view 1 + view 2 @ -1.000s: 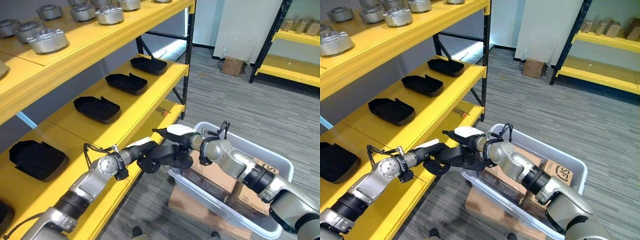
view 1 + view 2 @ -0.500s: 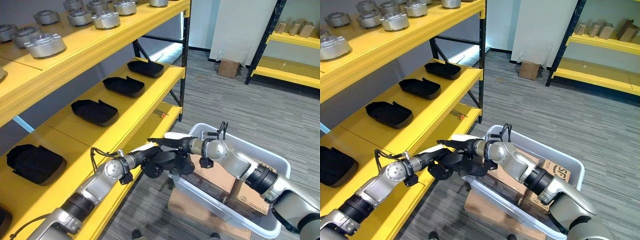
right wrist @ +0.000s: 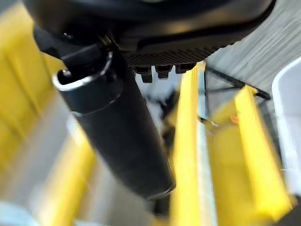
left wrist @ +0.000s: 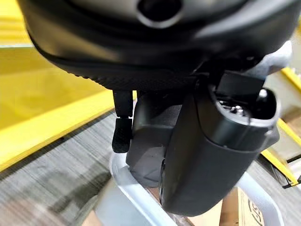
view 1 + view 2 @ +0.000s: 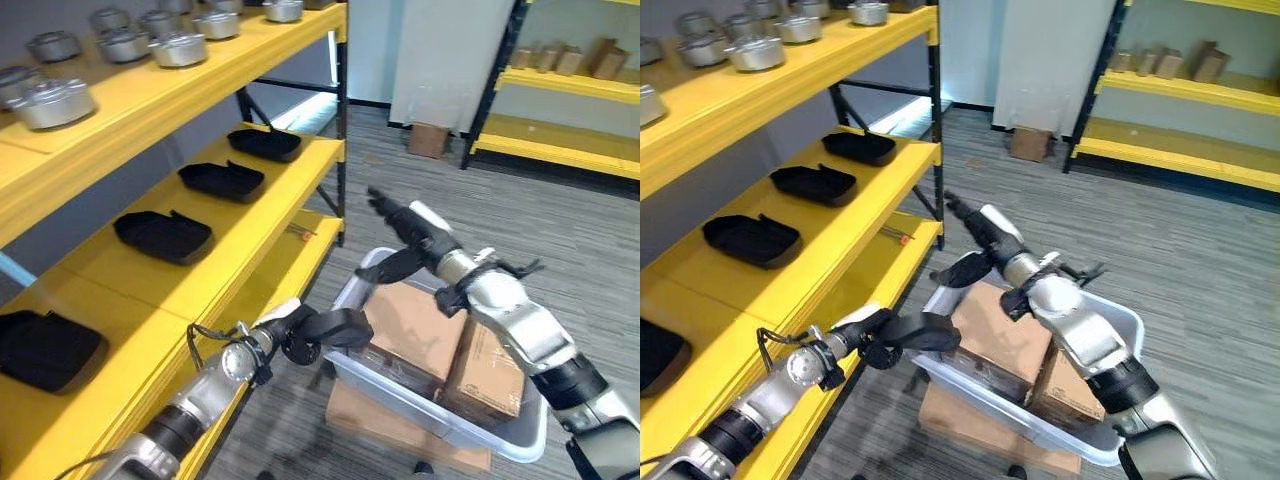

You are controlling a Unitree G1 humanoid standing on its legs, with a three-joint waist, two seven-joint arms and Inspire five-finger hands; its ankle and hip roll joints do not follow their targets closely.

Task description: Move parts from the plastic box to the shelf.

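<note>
Now my right hand [image 5: 415,232] has lifted away open, leaving the black part [image 5: 335,327] gripped in my left hand [image 5: 296,338], shelf-bound.

Yellow shelf [image 5: 230,215] carrying black trays [image 5: 165,235] and silver-grey metal parts [image 5: 180,48]; pale translucent plastic box [image 5: 400,390] holding brown cardboard cartons [image 5: 415,325]; grey striped carpet floor [image 5: 560,240].

So the shelf [image 5: 250,215] is running along the left, with trays [image 5: 163,235] sitting in a row on its middle level and round metal parts [image 5: 180,48] lining the level above. The plastic box [image 5: 430,415] is sitting on a flat cardboard box to its right, with cardboard boxes [image 5: 415,330] inside. Another rack [image 5: 560,150] is standing far behind.
</note>
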